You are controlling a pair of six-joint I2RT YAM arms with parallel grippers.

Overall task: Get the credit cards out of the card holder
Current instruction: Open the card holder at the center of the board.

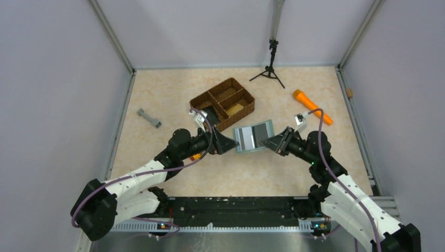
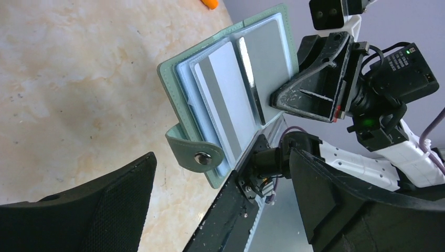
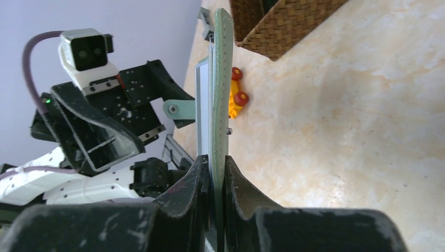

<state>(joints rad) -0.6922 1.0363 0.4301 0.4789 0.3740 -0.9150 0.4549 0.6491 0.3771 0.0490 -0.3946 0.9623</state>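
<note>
Dark fingers of the right tool [image 3: 215, 163] are clamped on the open card holder [image 3: 222, 79]; the left tool [image 1: 231, 143] is spread wide.
Grey-green and folded out, the card holder sits between the two tools, just in front of the woven basket [image 1: 223, 102]. The left wrist view shows its inside: pale blue clear pockets, two credit cards [image 2: 225, 89], one silvery with a darker stripe and one plain grey, and a snap tab just beyond the parted, unloaded fingers. The right wrist view shows only the thin edge and a yellow toy [image 3: 236, 97] with red wheels on the desk [image 3: 341, 131].
</note>
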